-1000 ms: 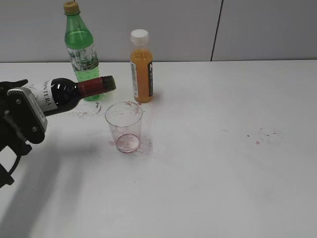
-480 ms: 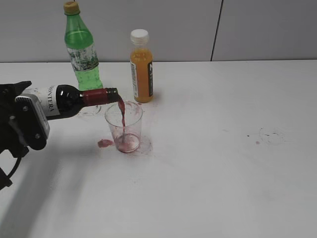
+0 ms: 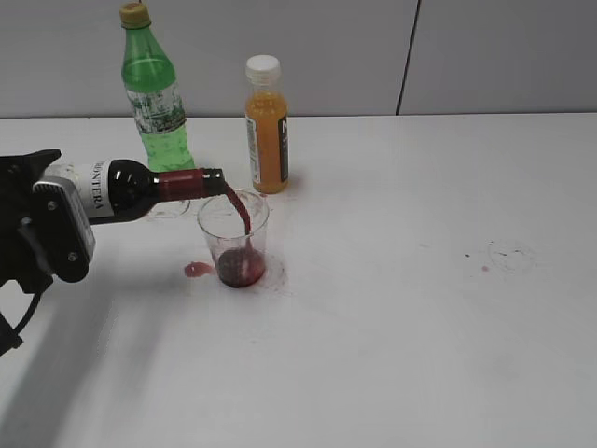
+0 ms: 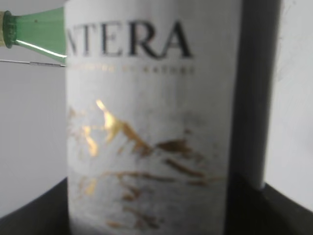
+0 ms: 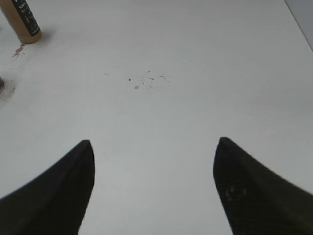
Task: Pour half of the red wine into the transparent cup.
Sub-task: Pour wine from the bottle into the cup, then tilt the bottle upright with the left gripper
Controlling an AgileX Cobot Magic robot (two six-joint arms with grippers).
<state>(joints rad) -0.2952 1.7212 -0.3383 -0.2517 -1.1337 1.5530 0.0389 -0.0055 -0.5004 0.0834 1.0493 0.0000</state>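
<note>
Green bottle (image 3: pixel 154 89) and orange juice bottle (image 3: pixel 266 126) — upright, near table's (image 3: pixel 420 327) rear edge

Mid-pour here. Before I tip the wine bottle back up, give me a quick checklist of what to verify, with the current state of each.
1. Grip: the left hand holds the wine bottle by its labelled body, bottle near level. Ok.
2. Stream: the wine arcs from the mouth into the cup. Ok.
3. Fill level: wine covers only the bottom part of the cup. How much is left in the dark bottle: cannot tell.
4. Spill: a small red puddle lies on the table just left of the cup. Not ok.
5. Neighbours: the green bottle and juice bottle stand upright behind the cup. Ok.
6. Right hand: open and holding nothing, above bare table. Ok.
</note>
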